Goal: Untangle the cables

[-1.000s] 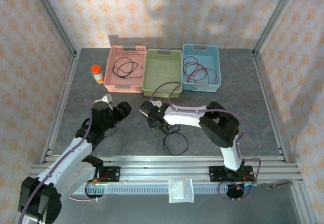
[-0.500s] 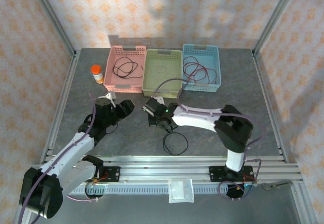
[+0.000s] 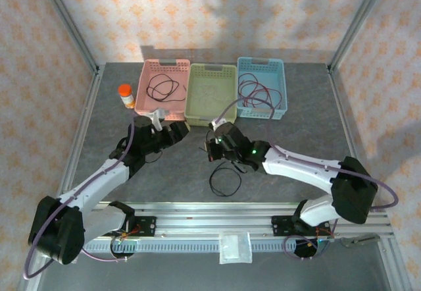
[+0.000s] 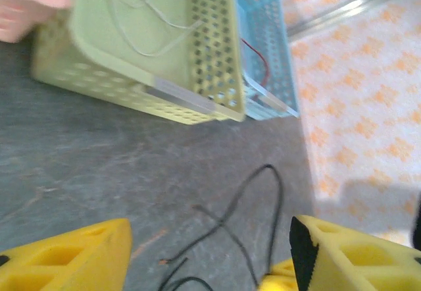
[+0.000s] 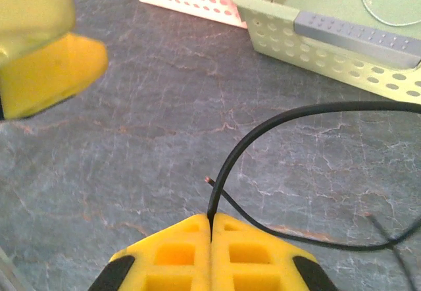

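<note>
Cables: sorted loops in pink basket (image 3: pixel 164 63), green basket (image 3: pixel 212 69), blue basket (image 3: pixel 261 62) | left jaws released, now nearer the baskets | black cable (image 5: pixel 329 106) on table (image 3: pixel 329 126), end clenched in right jaws, drawn toward green basket; last strand likely freeing.

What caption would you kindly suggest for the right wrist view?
Right tool pinching a black cable over the grey table, with the green basket beyond.

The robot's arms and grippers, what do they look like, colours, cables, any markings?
Both the left arm and right arm have white link shells, black joint housings and a purple-grey hose looping alongside. A small green light glows near the right wrist. The fingers are yellow moulded blocks with square recessed pockets. No lettering is readable.
</note>
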`<action>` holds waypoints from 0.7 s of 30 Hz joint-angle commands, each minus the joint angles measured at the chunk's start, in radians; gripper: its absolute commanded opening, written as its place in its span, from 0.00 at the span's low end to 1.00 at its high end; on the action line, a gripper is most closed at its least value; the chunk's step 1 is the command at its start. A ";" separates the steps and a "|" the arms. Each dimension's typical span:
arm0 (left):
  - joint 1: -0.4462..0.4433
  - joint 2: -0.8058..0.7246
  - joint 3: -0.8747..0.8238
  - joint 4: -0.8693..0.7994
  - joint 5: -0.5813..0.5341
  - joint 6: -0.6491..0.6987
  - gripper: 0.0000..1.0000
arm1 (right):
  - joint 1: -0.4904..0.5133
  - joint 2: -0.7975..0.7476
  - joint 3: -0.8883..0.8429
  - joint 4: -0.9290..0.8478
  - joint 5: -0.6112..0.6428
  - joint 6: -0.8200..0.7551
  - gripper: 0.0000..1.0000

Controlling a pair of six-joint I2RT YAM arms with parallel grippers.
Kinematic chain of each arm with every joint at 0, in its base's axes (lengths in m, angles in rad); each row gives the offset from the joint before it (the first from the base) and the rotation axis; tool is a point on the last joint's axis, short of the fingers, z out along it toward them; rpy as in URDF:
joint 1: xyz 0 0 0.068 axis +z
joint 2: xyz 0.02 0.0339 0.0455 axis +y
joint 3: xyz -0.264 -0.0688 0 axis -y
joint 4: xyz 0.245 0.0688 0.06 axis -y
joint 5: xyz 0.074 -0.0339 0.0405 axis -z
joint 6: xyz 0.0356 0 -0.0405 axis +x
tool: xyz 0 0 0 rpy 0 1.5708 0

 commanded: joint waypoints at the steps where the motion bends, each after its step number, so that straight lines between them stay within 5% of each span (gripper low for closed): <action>1: -0.056 0.042 0.061 0.070 0.052 0.011 0.68 | -0.007 -0.050 -0.033 0.099 -0.059 -0.111 0.00; 15: -0.155 0.218 0.167 0.084 0.018 -0.023 0.67 | 0.001 -0.103 -0.071 0.121 -0.080 -0.209 0.00; 21: -0.172 0.263 0.178 0.083 0.019 -0.018 0.51 | 0.001 -0.112 -0.079 0.131 -0.062 -0.198 0.00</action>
